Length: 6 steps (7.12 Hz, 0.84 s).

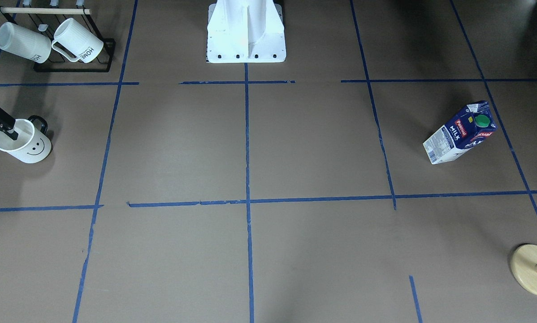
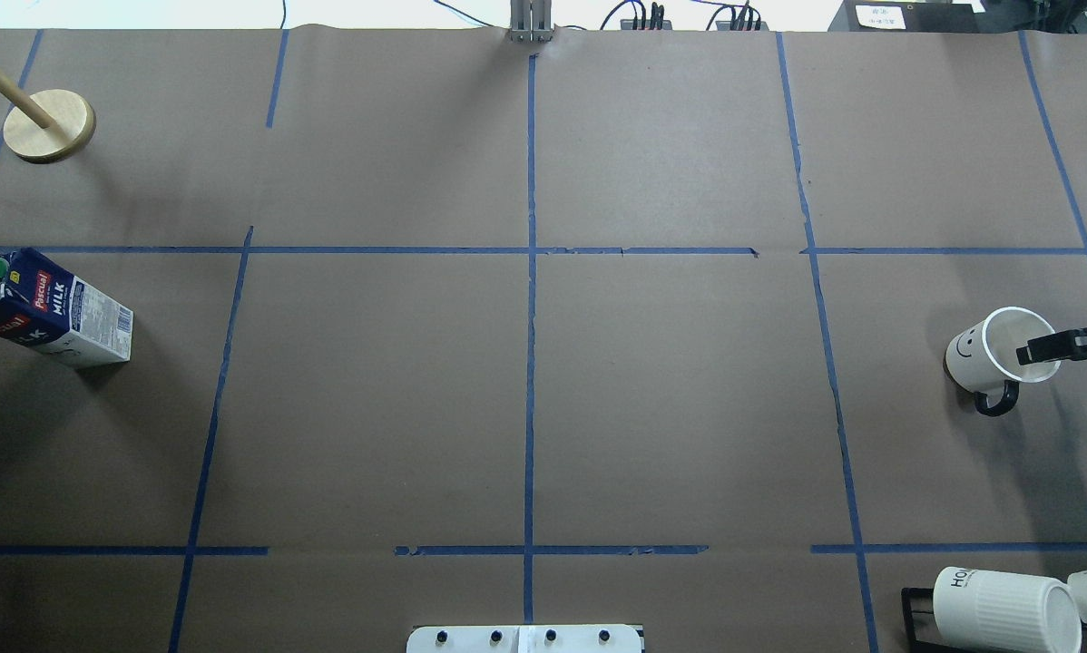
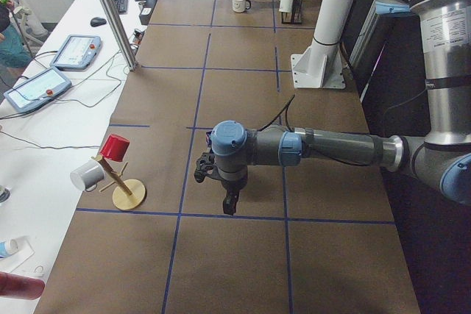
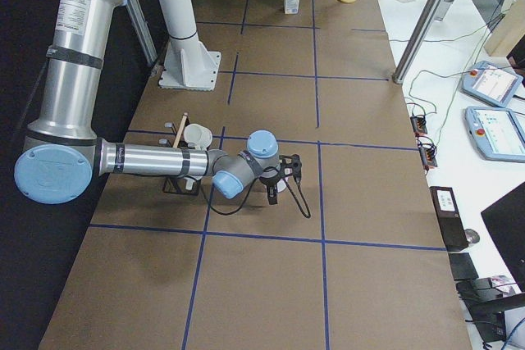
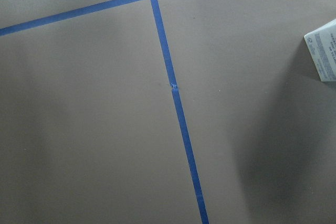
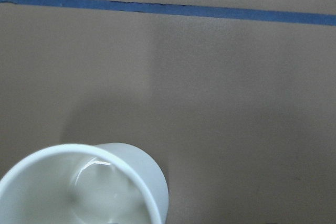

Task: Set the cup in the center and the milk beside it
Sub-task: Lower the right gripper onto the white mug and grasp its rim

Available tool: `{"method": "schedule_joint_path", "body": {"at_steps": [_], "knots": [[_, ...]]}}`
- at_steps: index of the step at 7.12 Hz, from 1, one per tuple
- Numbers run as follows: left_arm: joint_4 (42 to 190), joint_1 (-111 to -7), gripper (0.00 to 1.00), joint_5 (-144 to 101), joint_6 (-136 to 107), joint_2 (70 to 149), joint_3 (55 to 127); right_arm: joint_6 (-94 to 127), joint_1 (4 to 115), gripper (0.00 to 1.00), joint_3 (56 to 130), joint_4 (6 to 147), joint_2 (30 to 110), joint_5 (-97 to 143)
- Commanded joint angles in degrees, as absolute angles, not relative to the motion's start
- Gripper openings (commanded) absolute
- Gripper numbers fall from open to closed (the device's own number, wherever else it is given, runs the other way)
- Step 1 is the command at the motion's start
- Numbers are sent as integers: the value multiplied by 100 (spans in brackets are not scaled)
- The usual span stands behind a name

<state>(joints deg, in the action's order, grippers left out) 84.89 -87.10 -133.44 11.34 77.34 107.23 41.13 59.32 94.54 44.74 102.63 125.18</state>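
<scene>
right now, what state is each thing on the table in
cup: upright on the table, empty
milk: upright, capped
right gripper: reaching into the cup's mouth, grip unclear
left gripper: above bare table, open
ribbed mugs: tilted on the black rack

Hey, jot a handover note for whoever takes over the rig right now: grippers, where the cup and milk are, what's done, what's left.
Right gripper: one finger dips inside the cup's rim; can't tell if it is clamped.
Left gripper: hangs low over the table near the milk carton; it is open.
Cup: upright, far out on the robot's right.
Milk carton: upright, far out on the robot's left.
Done: nothing is in the middle of the table yet.
Left: bring the cup to the middle, then set the milk carton beside it.
</scene>
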Motion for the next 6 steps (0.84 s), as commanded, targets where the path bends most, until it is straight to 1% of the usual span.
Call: {"method": "schedule_joint_path", "body": {"at_steps": [1, 2, 4, 5, 6], "knots": [[8508, -8710, 100, -13350, 1134, 7734, 10653, 4228, 5836, 19, 9335, 4517, 10074, 12516], [8517, -8710, 100, -13351, 1134, 7734, 10652, 4228, 5792, 2, 9282, 4544, 9977, 12516], [8543, -8710, 100, -13351, 1134, 7734, 10679, 4219, 5801, 0, 9272, 4579, 9906, 12673], [8543, -8710, 100, -13351, 1134, 7734, 10705, 4219, 5888, 0, 9307, 4805, 9679, 12926], [8552, -8710, 100, -13351, 1134, 7734, 10705, 4227, 5950, 0, 9377, 5391, 9129, 12955]]}}
